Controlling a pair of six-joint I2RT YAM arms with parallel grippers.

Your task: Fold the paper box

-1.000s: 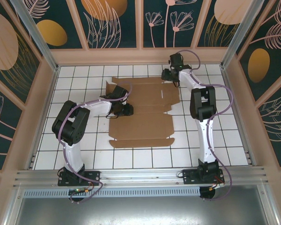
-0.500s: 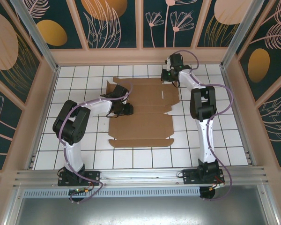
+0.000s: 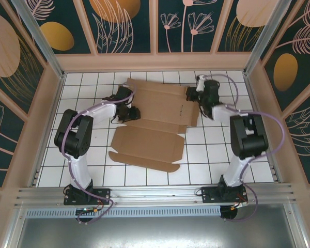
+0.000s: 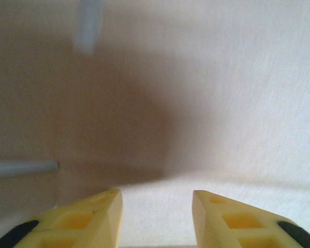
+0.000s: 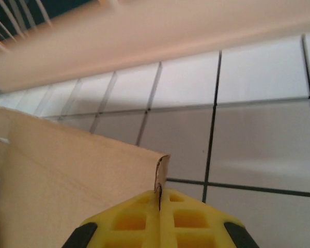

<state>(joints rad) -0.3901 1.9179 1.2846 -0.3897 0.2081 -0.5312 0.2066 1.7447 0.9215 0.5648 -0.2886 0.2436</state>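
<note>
The paper box [image 3: 150, 142] lies opened out on the bench [image 3: 217, 155] as one big die-cut sheet of brown corrugated cardboard. It is matt and plain on every face I can see, scored with long straight creases, and has a narrow slot cut in the panel nearest the right fingers [image 3: 194, 96]. The sheet spans the gap between the two pairs of fingers. Its nearer panels, with a long flap along their edge, run out skewed on the arm-base side of both.

The right fingers are pressed together on the sheet's far right corner. In the right wrist view the yellow ribbed fingers [image 5: 160, 217] meet in a tight seam, and the thin raw edge of the paper box [image 5: 67, 170] runs straight into it. That corner stands up off the tiles. Beyond the fingers, the bench [image 5: 258, 139] is glossy white square tile with dark grout lines, ending at a smooth peach-coloured wall [image 5: 170, 36].

The left fingers [image 3: 132, 112] sit at the sheet's left edge, opposite the right pair. In the left wrist view they [image 4: 93, 219] are the same yellow moulded plastic with hollow cells and black patches. They stand apart with nothing between them. The surface ahead of them is a pale tan blur with two grey streaks, and I cannot tell whether it is card or tile.

Around the bench, the wall [image 3: 155, 61] carries dark teal panels painted with leaves and orange discs.
</note>
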